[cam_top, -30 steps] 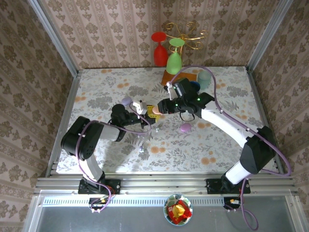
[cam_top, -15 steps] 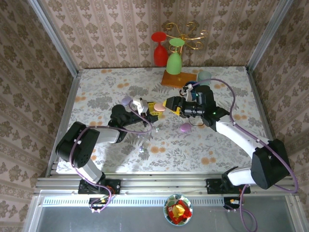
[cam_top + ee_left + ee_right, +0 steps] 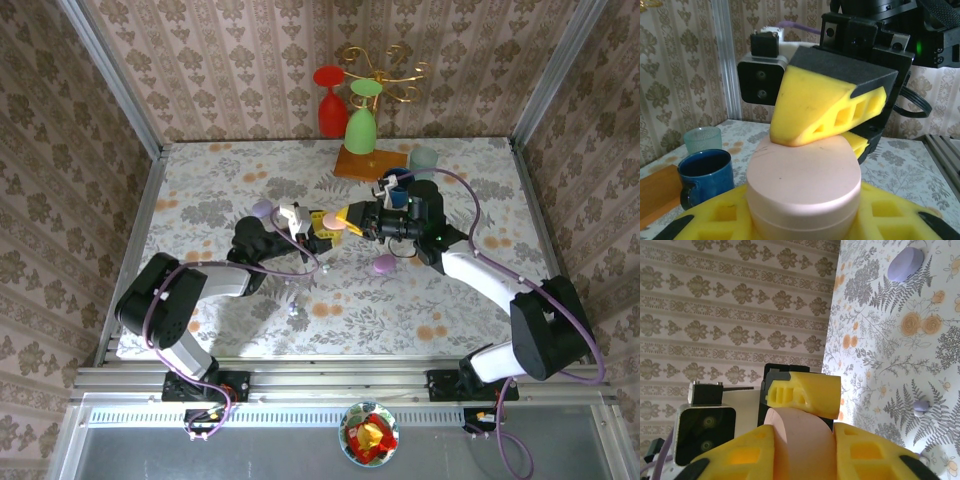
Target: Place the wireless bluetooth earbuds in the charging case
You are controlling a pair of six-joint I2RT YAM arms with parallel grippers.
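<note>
Floral tablecloth [image 3: 200, 180], damask wallpaper [image 3: 200, 60] on walls. Pose: left arm folded low, forearm reaching right toward mid-table; right arm stretched diagonally in from its base, wrist turned left. Tips meet nose to nose. Yellow fingers of left gripper [image 3: 318, 228] clamped on base of pink case [image 3: 805, 185]. Same case pinched by right gripper [image 3: 350, 217], one finger flat on lid. Small purple earbud [image 3: 922, 406] loose on cloth, apart from both tips. Closed purple case [image 3: 905, 264] lies further off.
</note>
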